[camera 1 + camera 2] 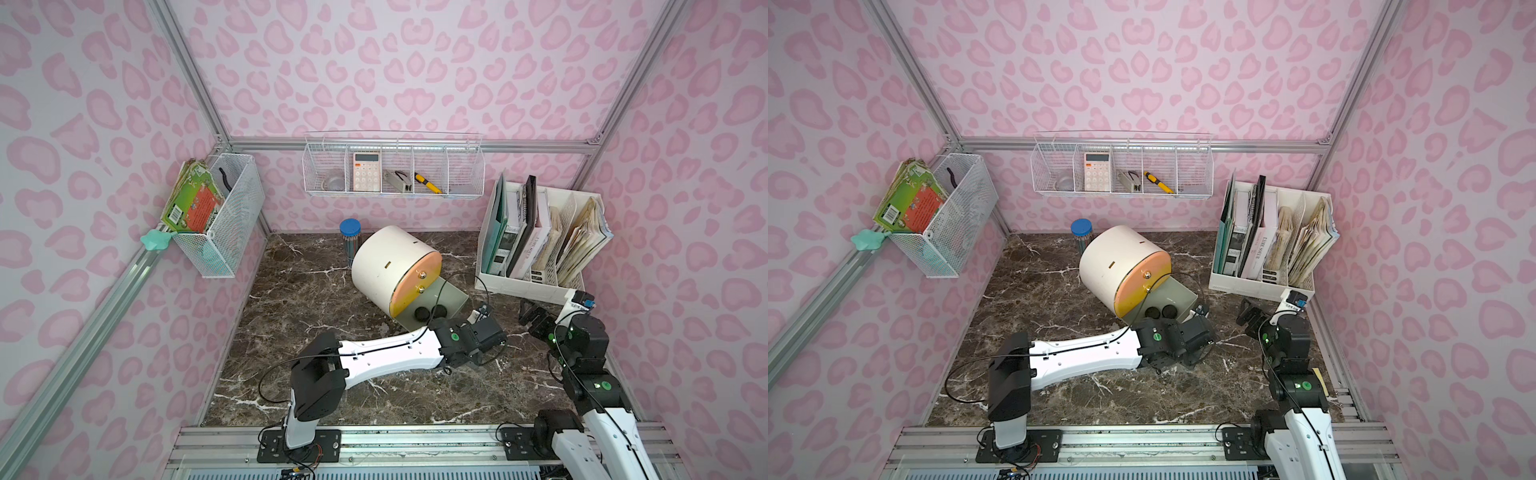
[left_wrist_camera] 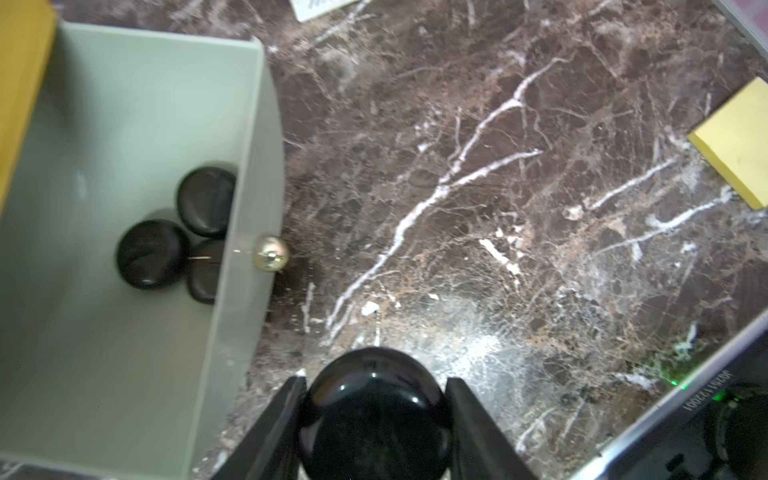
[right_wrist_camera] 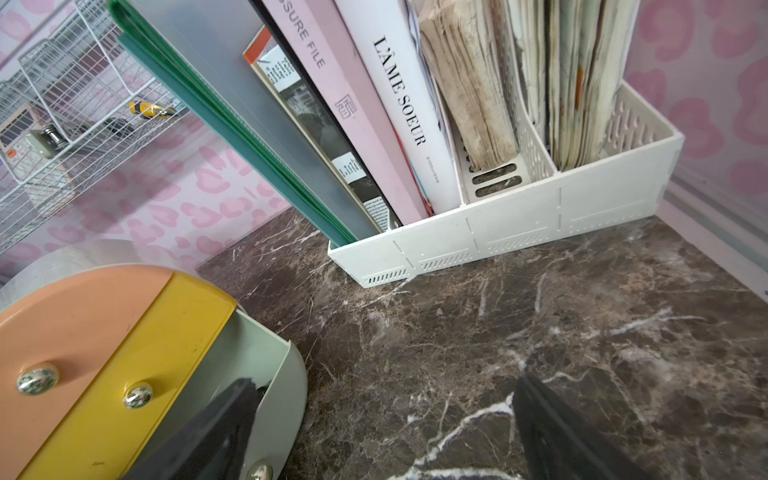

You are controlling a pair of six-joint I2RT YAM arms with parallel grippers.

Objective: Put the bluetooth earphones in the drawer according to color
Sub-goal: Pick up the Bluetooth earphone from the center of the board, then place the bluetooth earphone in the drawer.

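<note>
Fingers [image 2: 286, 419] of the left gripper [image 2: 376, 388] clamp a glossy black case [image 2: 376, 428] from both sides, across its round body, just outside the grey-green drawer [image 2: 249, 104]. The case is lifted clear of the tabletop [image 2: 498, 216]. A pinch across the widest part suits so smooth a pebble; a grip nearer an edge would likely let it squirt out.

The drawer stands pulled out, its knob [image 2: 271, 253] on the side facing the gripper. Three black cases [image 2: 151, 253] lie bunched against its front wall, touching one another. That explains the spot: black goes with black, and the held one looks to be the last of that colour. It must clear the front wall before release, and there is bare drawer floor behind the cluster.

In both top views the cabinet [image 1: 386, 257] stands turned toward the arms, with its peach drawer [image 1: 417, 266] and yellow drawer [image 1: 405, 301] shut; what they hold is hidden. No lilac or white case is in sight.

The right gripper [image 3: 386, 419] hangs spread wide and empty beside the open drawer, out of the way, in front of the file rack [image 3: 519, 232].
</note>
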